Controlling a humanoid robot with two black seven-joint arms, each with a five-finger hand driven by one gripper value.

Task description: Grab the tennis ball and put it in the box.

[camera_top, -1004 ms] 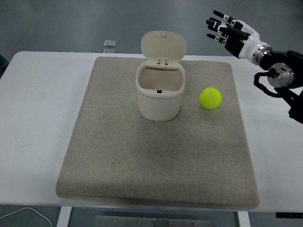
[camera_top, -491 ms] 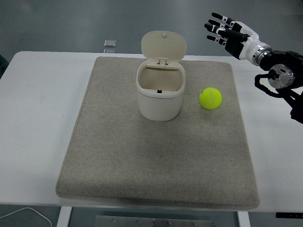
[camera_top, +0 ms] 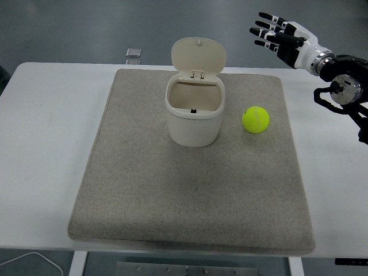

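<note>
Setting: white table [camera_top: 52,144] seen from above, with grey floor beyond its far edge.
Mat: grey felt-like mat [camera_top: 195,195] covers the middle of the table, its near edge close to the table's near edge.
Box: cream plastic box [camera_top: 194,118] with rounded corners stands upright on the far half of the mat, a little left of the mat's centre line.
Lid: hinged lid [camera_top: 198,56] stands open, tipped up at the back of the box; the inside looks empty, and a small dark latch sits on the front rim.
Tennis ball: yellow-green tennis ball [camera_top: 255,120] lies on the mat just right of the box, apart from it, with nothing touching it.
Right hand: right hand [camera_top: 286,41] is raised at the upper right, beyond the mat's far right corner and well apart from the ball.
Fingers: fingers [camera_top: 265,30] are spread and stretched out toward the left, holding nothing.
Right arm: black forearm and wrist joint come in from the right edge.
Small object: small light grey item [camera_top: 133,53] lies beyond the table's far edge, behind the mat's far left corner; too small to identify.
Cable: white cable [camera_top: 29,261] curls at the bottom left, below the table's near edge.
</note>
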